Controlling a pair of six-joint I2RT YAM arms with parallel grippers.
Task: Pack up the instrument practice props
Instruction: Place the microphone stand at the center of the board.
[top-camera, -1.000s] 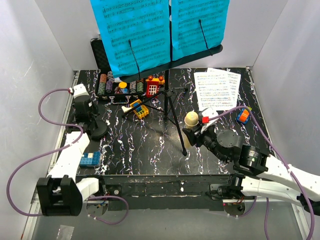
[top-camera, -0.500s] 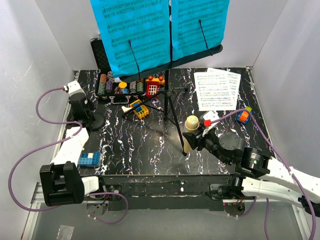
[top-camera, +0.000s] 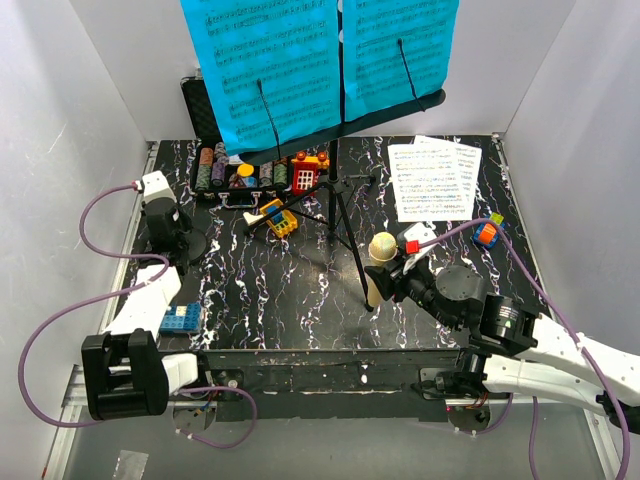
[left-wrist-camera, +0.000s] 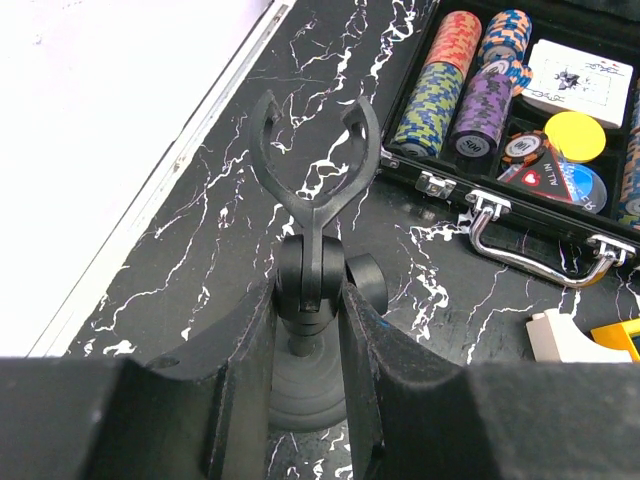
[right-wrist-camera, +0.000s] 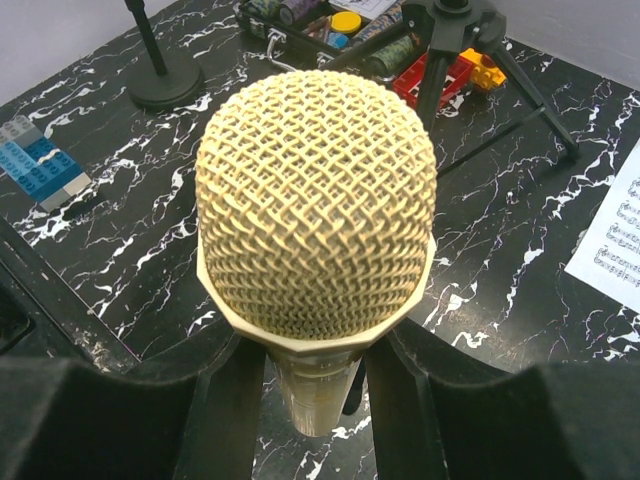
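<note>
My left gripper is pinched on the stem of the mic stand, just under its empty fork. The round base appears to rest on the table. My right gripper is clamped on the body of the microphone, just below the mesh head, head up.

Change over the last second: the left arm has shifted the mic stand a little toward the back, near the chip case — the right has drawn the microphone slightly nearer. Neither grip has altered. The music stand with its blue pages remains standing.

Finding — two props in hand, none packed; I cannot identify a container for them.
</note>
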